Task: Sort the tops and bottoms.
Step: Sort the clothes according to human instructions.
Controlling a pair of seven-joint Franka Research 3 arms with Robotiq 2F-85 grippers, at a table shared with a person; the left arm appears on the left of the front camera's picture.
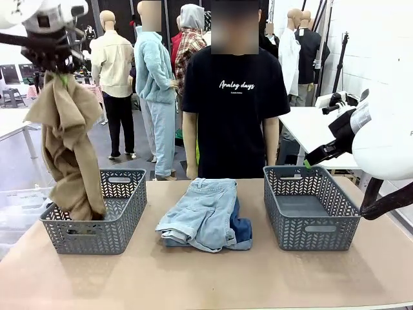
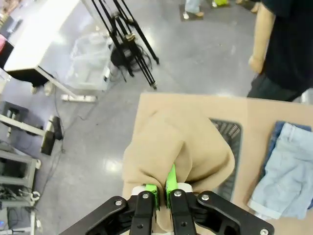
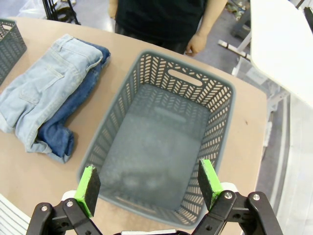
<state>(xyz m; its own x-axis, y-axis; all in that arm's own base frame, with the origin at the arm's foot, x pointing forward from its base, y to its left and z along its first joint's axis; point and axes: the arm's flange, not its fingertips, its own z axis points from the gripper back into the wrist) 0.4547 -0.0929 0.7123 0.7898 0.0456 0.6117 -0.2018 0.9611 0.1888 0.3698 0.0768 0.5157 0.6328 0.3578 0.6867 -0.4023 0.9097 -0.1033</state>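
Left claw (image 2: 161, 186) clamped on tan shirt (image 1: 64, 148); lower fully into basket (image 1: 121, 208) at surface (image 1: 206, 278) left edge before release. Right claw (image 3: 148, 180) wide open, empty.

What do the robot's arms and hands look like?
Both arms are white and rounded: the left arm, the right arm. The left gripper and right gripper are black, with silver bolts and two fingers tipped with bright green pads.

Tan shirt (image 1: 68, 148): soft matt cloth. Pale denim (image 1: 200, 216) & darker denim (image 1: 242, 229): coarse weave. Basket (image 1: 276, 213) rt of pale denim: grey matt plastic. Tabletop (image 1: 206, 278): matt brown board.
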